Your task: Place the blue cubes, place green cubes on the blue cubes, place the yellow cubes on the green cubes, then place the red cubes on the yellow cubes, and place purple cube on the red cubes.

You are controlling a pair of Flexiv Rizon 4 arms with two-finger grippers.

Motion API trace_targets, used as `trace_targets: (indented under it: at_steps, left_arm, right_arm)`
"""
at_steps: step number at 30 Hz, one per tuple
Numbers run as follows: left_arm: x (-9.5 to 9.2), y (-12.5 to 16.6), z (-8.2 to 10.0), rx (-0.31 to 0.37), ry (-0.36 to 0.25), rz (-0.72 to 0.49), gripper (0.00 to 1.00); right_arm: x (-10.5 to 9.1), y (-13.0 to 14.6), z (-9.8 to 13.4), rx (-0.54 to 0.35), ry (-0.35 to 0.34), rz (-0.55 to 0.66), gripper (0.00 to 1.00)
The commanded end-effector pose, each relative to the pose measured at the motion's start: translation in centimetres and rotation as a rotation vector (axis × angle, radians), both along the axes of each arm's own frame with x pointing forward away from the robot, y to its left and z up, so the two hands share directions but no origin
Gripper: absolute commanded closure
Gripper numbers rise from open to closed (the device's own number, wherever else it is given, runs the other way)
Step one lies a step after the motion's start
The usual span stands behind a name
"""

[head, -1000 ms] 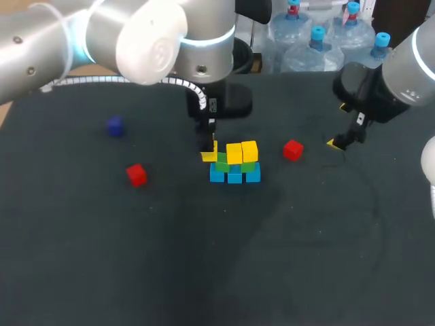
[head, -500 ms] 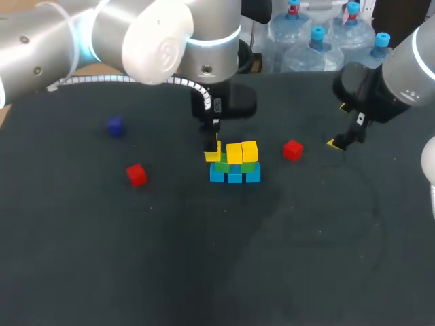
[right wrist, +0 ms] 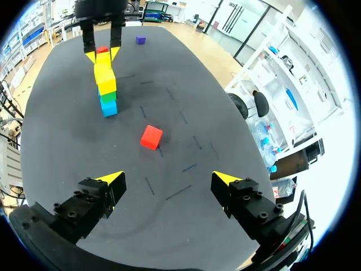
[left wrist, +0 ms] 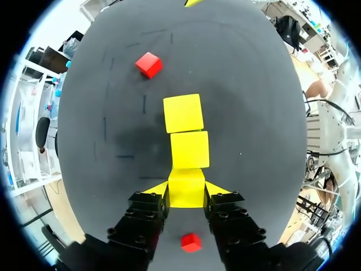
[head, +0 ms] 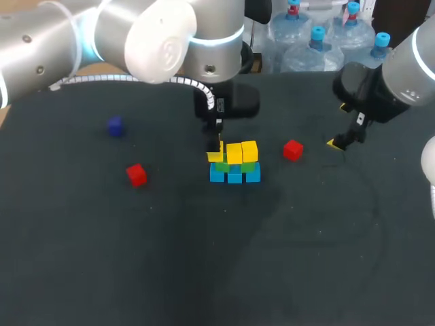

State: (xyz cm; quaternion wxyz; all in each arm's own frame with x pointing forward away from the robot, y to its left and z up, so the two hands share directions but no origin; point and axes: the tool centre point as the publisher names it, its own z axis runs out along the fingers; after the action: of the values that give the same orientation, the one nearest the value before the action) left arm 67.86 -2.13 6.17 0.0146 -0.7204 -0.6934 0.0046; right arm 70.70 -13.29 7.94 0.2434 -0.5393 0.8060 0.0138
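Three blue cubes [head: 234, 177] lie in a row at the table's middle, with green cubes [head: 248, 166] on them. Two yellow cubes [head: 242, 152] top the green ones at the middle and right. My left gripper [head: 216, 149] hangs over the row's left end, shut on a third yellow cube [left wrist: 186, 188], which sits in line with the other two [left wrist: 189, 149]. One red cube [head: 136, 174] lies to the left, another [head: 293, 150] to the right. The purple cube [head: 115, 126] is at the far left. My right gripper [right wrist: 168, 179] stands open and empty, right of the red cube [right wrist: 151, 137].
The dark table [head: 224, 258] stretches bare in front of the stack. My right arm [head: 380, 88] comes in at the back right.
My left gripper has shifted a little to the right with the yellow cube, closer to the other yellow cubes. The right arm has not moved.
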Motion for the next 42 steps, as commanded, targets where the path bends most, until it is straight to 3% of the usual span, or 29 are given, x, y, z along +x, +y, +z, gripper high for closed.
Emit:
trace_targets:
  at_steps: [1, 42]
  left_arm:
    - [-0.12, -0.07, 0.06, -0.001, 0.001, 0.002, 1.00]
    - [-0.72, -0.45, -0.45, -0.018, 0.020, 0.000, 1.00]
  right_arm:
    - [-0.21, 0.01, -0.01, -0.002, -0.006, -0.004, 0.00]
    - [-0.21, 0.01, -0.01, -0.002, -0.006, -0.004, 0.00]
